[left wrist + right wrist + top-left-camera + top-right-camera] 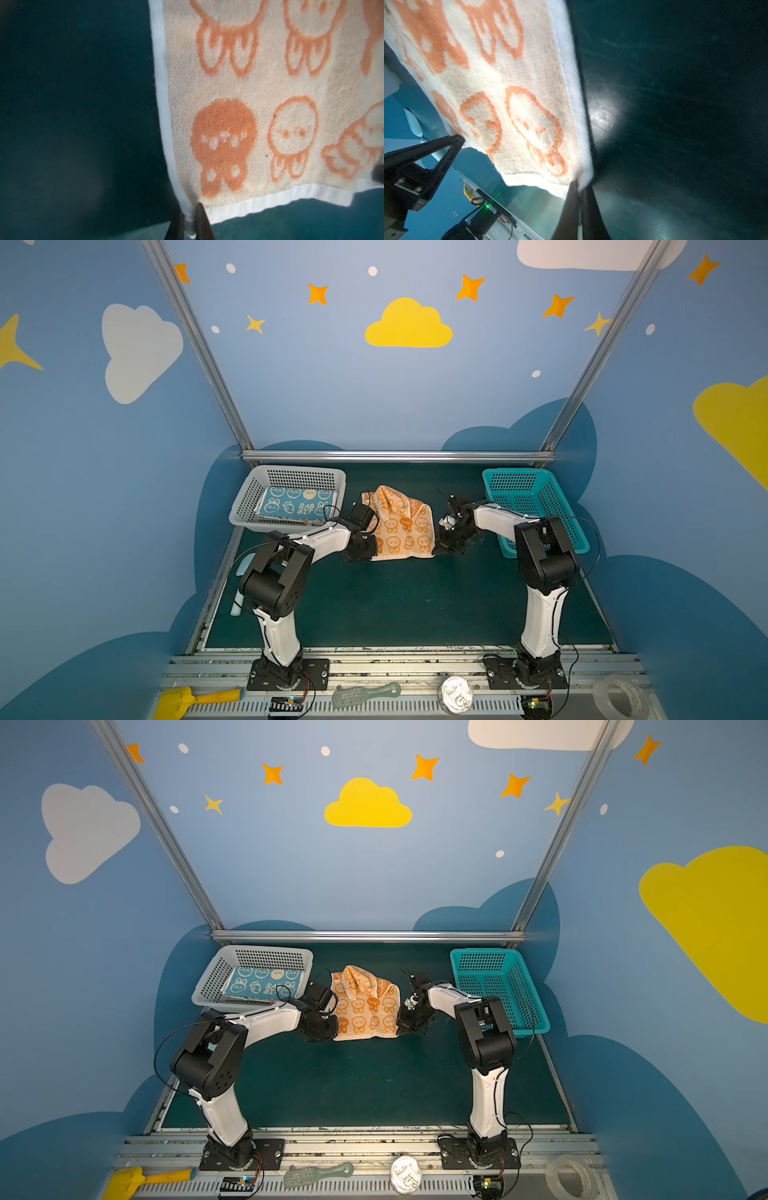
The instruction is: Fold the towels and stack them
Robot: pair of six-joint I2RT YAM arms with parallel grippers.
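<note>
We find the orange towel [401,526] [365,1006] on the tabletop [395,605], in the middle of its far half, between two baskets and touching neither. Its ground is cream, printed with rows of rabbit heads in orange outline, a few of them filled solid orange, and a plain white hem runs along its edges. In the left wrist view [249,93] the terry loops and the hem are sharp. In the right wrist view [508,93] the print is seen at a slant. The near part of the cloth lies spread open with its print up, while the far part is bunched into a raised, rumpled fold.

The left gripper [371,556] [190,225] is at the towel's near left corner. Its two dark fingers stand narrow, with the white hem corner pinched between them. The right gripper [437,549] [580,209] is at the near right corner, its fingers likewise pressed together on the hem. There the cloth stands clear of the tabletop, with a shadow beneath it.

We note a blue towel [295,504] folded to a rectangle inside the grey basket [248,499] at the far left corner. It shows white rabbit outlines and the letters "RAB BIT". The teal basket [515,471] sits at the far right corner.
</note>
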